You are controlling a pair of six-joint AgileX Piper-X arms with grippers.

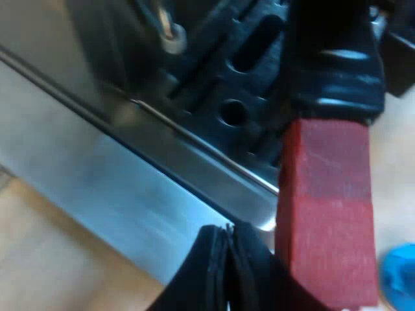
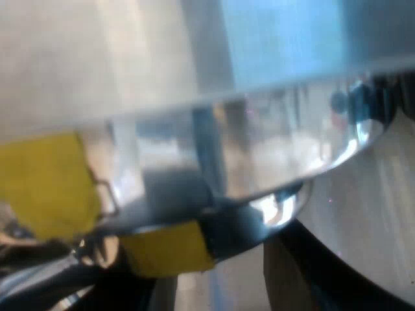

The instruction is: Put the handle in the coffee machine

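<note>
The holder's dark handle (image 1: pixel 334 65) with its red end (image 1: pixel 327 220) sticks out over the espresso machine's black drip grate (image 1: pixel 233 97). My left gripper (image 1: pixel 228 272) sits right beside the red end, above the tray's metal front edge (image 1: pixel 149 194). It is shut, with nothing between its fingers. My right gripper (image 2: pixel 207 285) is pressed up close to a curved shiny metal part of the machine (image 2: pixel 259 142). That part reflects yellow patches (image 2: pixel 45 181).
A blue object (image 1: pixel 400 278), probably the tamper, lies on the wooden table (image 1: pixel 58 259) close to the red end. The table surface runs along the machine's front edge.
</note>
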